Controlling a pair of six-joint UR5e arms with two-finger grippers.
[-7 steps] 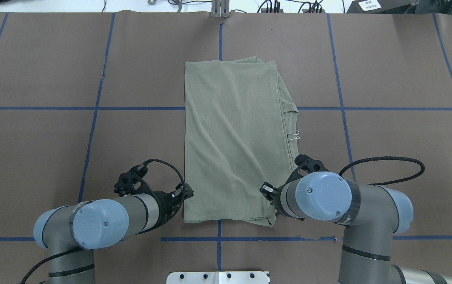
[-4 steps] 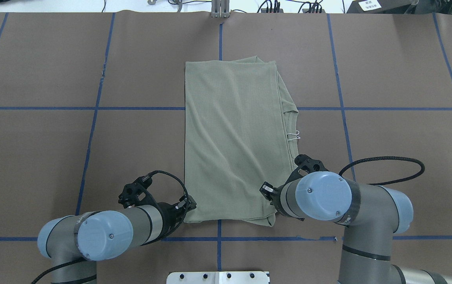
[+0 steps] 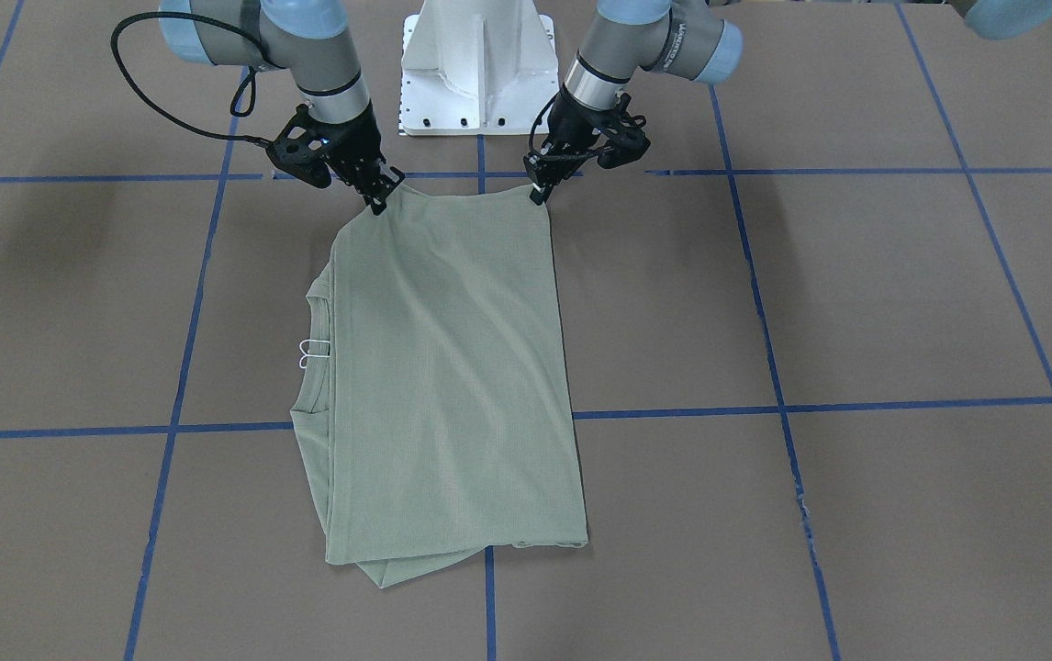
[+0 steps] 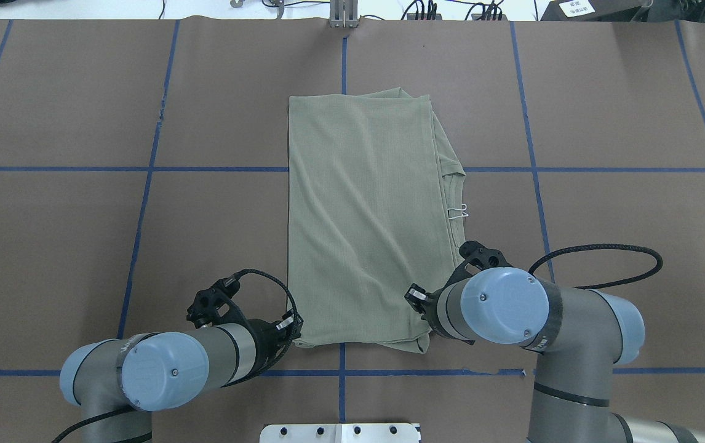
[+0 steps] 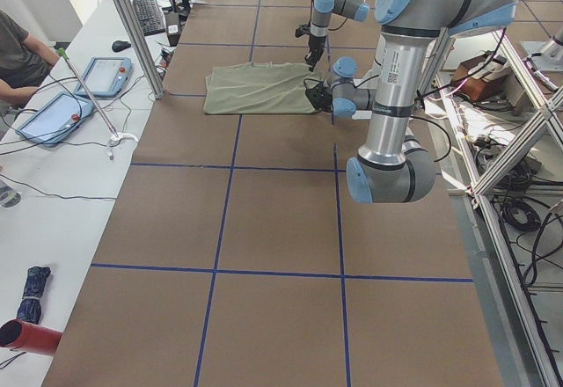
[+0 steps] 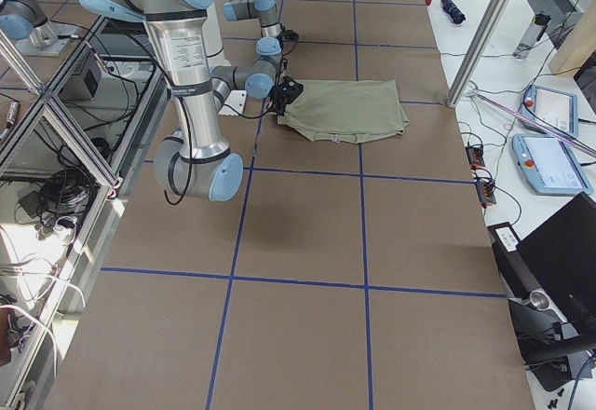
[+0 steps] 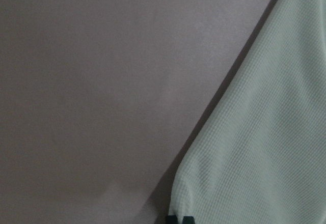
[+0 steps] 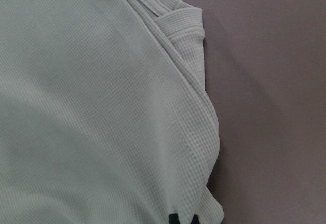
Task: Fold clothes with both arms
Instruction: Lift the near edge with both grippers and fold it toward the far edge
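Left gripper [image 3: 540, 191] pinches one corner of the rectangular, waffle-knit sage shirt [image 3: 453, 367]. Right gripper [image 3: 379, 200] clamps the other corner, with layered hems bunched just beyond its fingertips.

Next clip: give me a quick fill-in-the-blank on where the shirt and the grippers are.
1. The white looped string pokes out of the shirt on the robot's ___ side.
2. The left gripper and right gripper each meet a ___ of the shirt, on the edge by the robot's base.
3. The tape lines on the table are ___.
Missing: right; corner; blue.
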